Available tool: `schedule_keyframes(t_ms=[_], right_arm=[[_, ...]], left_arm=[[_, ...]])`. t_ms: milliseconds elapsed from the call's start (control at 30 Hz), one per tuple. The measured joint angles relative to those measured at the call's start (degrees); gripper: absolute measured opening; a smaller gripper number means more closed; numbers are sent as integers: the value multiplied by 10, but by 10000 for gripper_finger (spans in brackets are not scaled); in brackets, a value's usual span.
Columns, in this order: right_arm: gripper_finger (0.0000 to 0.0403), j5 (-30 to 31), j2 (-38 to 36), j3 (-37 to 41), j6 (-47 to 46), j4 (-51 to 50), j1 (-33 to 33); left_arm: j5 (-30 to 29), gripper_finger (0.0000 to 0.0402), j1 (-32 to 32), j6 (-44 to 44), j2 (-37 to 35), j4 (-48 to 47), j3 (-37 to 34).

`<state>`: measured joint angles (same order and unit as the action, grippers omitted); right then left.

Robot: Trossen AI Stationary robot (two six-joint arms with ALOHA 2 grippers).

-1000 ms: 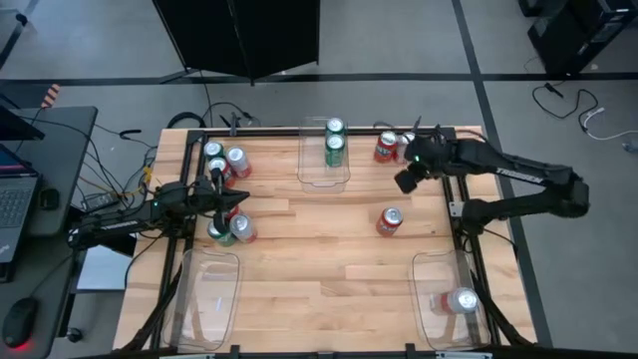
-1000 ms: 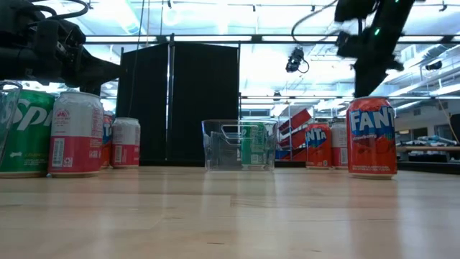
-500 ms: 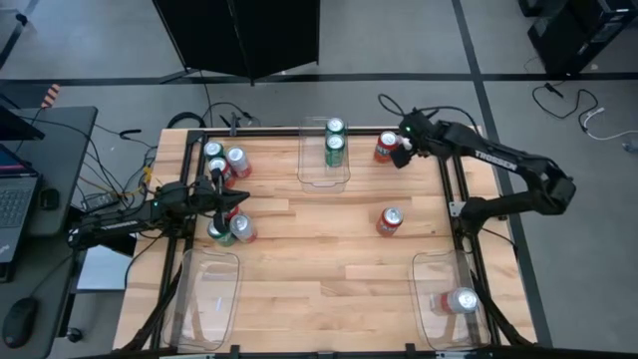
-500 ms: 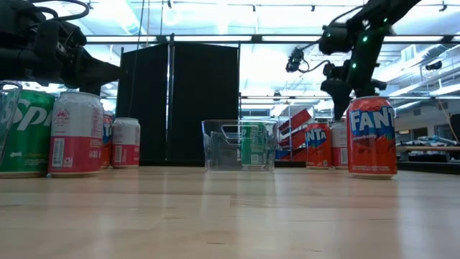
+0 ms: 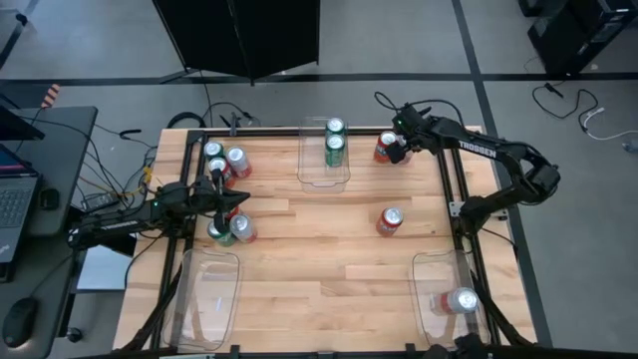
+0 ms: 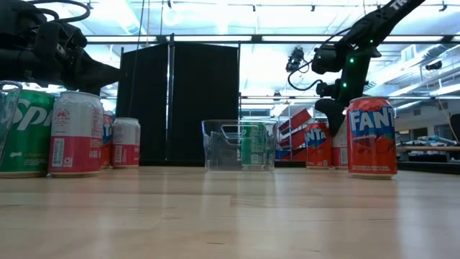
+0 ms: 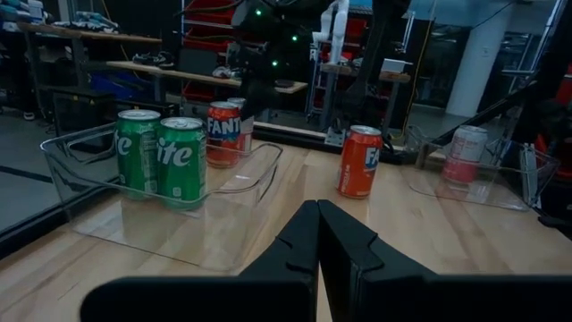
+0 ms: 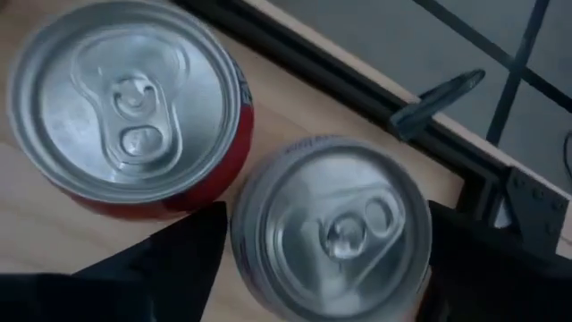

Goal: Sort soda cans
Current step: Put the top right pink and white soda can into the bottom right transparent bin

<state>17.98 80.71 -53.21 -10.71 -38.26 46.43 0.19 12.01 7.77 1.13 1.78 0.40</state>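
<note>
My right gripper (image 8: 323, 219) hangs open over the table's far right corner (image 5: 397, 152), pointing steeply down. Its two fingers (image 8: 170, 259) stand on either side of an upright silver-white soda can (image 8: 344, 183); I cannot tell whether they touch it. A red can (image 8: 125, 98) stands right beside that can. Another red can (image 5: 389, 221) stands alone at mid right. Two green cans (image 5: 334, 140) stand in the far centre tray. My left gripper (image 7: 317, 237) is shut and level above the table's left side (image 5: 234, 199), touching nothing.
Several cans (image 5: 224, 160) stand at the far left, and three more (image 5: 229, 229) stand below my left gripper. A clear tray (image 5: 451, 299) at the near right holds one silver-white can standing upright. Another clear tray (image 5: 204, 294) sits at the near left. A dark frame rail (image 8: 357, 80) runs close behind the corner cans.
My right gripper has swung toward the table's far edge and gone down, tipping more steeply, until it stands over the two cans in the far right corner. No can has moved.
</note>
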Motion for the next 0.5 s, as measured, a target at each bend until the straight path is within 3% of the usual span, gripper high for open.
schedule_keyframes(t_ms=[200,367,500], right_arm=[[270,-16,-2,-1,7,13,11],[269,-43,-17,-3,19,-14,14],[269,-52,-58,-43,0,-105,7]], left_arm=[[0,11,0,0,0,0,0],[0,11,0,0,0,0,0],[0,11,0,0,0,0,0]])
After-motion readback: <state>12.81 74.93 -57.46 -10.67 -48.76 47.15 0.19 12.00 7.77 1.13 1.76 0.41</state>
